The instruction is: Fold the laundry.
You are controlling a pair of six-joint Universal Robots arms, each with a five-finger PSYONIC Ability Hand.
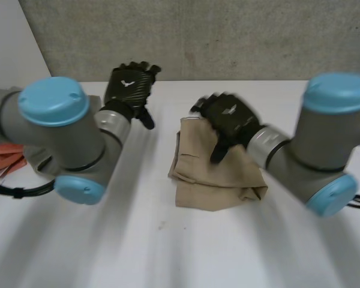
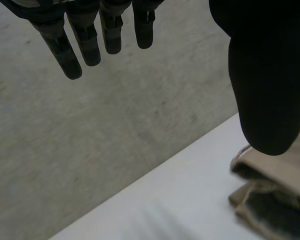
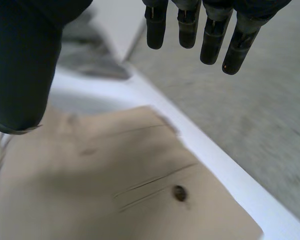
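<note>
A tan pair of trousers lies folded into a compact stack at the middle of the white table. My right hand hovers over its far edge, fingers straight and apart from the thumb, holding nothing. Beneath that palm the tan cloth shows a button and a pocket seam. My left hand is raised at the table's far side, left of the stack, fingers straight and empty. Beside its thumb a folded edge of the trousers lies on the table.
A grey concrete wall runs along the table's far edge. An orange-red item lies at the table's left edge, behind my left arm. The near half of the table is bare white surface.
</note>
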